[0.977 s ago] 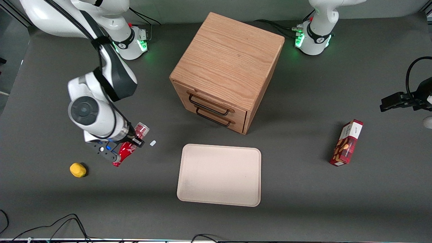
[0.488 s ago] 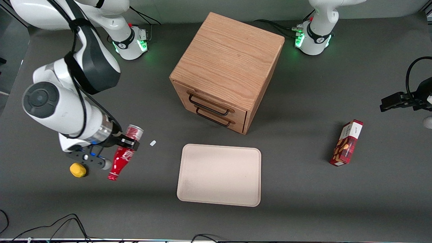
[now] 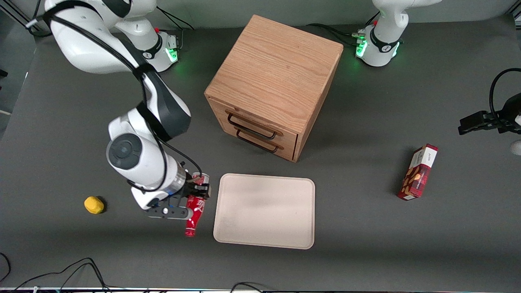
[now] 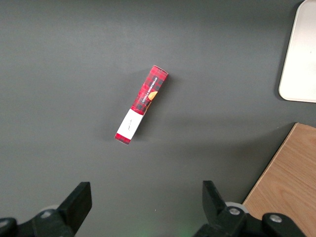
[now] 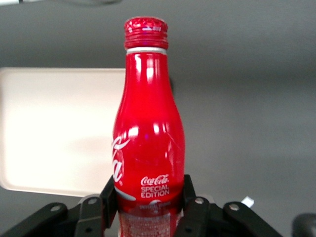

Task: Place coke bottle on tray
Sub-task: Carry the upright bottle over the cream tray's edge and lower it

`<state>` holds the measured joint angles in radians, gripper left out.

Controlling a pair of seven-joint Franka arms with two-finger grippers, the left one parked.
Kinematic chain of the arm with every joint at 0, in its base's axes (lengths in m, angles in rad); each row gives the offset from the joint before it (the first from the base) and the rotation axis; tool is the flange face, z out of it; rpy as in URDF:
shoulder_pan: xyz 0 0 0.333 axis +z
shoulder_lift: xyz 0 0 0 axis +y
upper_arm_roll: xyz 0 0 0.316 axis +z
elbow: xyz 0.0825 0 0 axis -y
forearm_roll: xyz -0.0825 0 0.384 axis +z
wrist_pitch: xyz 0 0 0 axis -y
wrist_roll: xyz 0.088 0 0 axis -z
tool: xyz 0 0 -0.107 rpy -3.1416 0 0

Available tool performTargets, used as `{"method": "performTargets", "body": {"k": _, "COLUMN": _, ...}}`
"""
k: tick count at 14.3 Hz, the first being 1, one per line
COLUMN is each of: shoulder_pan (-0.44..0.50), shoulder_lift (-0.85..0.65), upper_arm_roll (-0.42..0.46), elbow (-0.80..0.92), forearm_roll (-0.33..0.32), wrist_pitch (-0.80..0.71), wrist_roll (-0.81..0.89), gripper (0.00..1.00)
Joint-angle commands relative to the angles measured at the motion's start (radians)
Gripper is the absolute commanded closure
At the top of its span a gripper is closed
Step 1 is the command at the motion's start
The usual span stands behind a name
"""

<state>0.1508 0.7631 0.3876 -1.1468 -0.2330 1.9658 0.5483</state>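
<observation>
My right gripper (image 3: 197, 194) is shut on the red coke bottle (image 3: 193, 215) and holds it above the table, just beside the tray's short edge on the working arm's side. The bottle lies tilted, neck toward the front camera, silvery base away from it. In the right wrist view the gripper (image 5: 148, 190) clamps the bottle (image 5: 148, 143) near its base, both fingers (image 5: 109, 190) pressed on its sides. The pale beige tray (image 3: 264, 210) lies flat on the table in front of the drawer cabinet; it also shows in the right wrist view (image 5: 54, 133), beside the bottle.
A wooden two-drawer cabinet (image 3: 274, 83) stands farther from the front camera than the tray. A yellow lump (image 3: 93, 204) lies toward the working arm's end. A red snack box (image 3: 418, 171) lies toward the parked arm's end, also in the left wrist view (image 4: 141, 104).
My gripper has carried the bottle sideways from near the yellow lump to the tray's edge. The small white scrap that showed on the table is now hidden under the arm.
</observation>
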Motion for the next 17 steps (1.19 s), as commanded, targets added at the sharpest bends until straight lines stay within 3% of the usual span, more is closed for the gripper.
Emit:
{"method": "performTargets", "body": {"k": 1, "shoulder_pan": 0.039, "shoulder_lift": 0.094, "upper_arm_roll": 0.002, "elbow": 0.068, "forearm_roll": -0.058, "wrist_pitch": 0.004, "wrist_roll": -0.034, "gripper": 0.95}}
{"method": "performTargets", "body": {"k": 6, "shoulder_pan": 0.067, "shoulder_lift": 0.186, "upper_arm_roll": -0.007, "elbow": 0.062, "forearm_roll": -0.063, "wrist_pitch": 0.102, "wrist_roll": 0.031, "gripper": 0.94}}
{"method": "performTargets", "body": {"k": 12, "shoulder_pan": 0.093, "shoulder_lift": 0.283, "upper_arm_roll": -0.027, "elbow": 0.056, "forearm_roll": -0.097, "wrist_pitch": 0.245, "wrist_roll": 0.124, "gripper": 0.75}}
{"method": "performTargets", "body": {"k": 15, "shoulder_pan": 0.095, "shoulder_lift": 0.294, "upper_arm_roll": -0.032, "elbow": 0.055, "forearm_roll": -0.101, "wrist_pitch": 0.248, "wrist_roll": 0.13, "gripper": 0.55}}
{"method": "performTargets", "body": {"k": 16, "shoulder_pan": 0.095, "shoulder_lift": 0.295, "upper_arm_roll": -0.032, "elbow": 0.053, "forearm_roll": -0.104, "wrist_pitch": 0.257, "wrist_roll": 0.13, "gripper": 0.45}}
{"method": "performTargets", "body": {"k": 17, "shoulder_pan": 0.093, "shoulder_lift": 0.295, "upper_arm_roll": -0.032, "elbow": 0.05, "forearm_roll": -0.117, "wrist_pitch": 0.26, "wrist_roll": 0.131, "gripper": 0.28}}
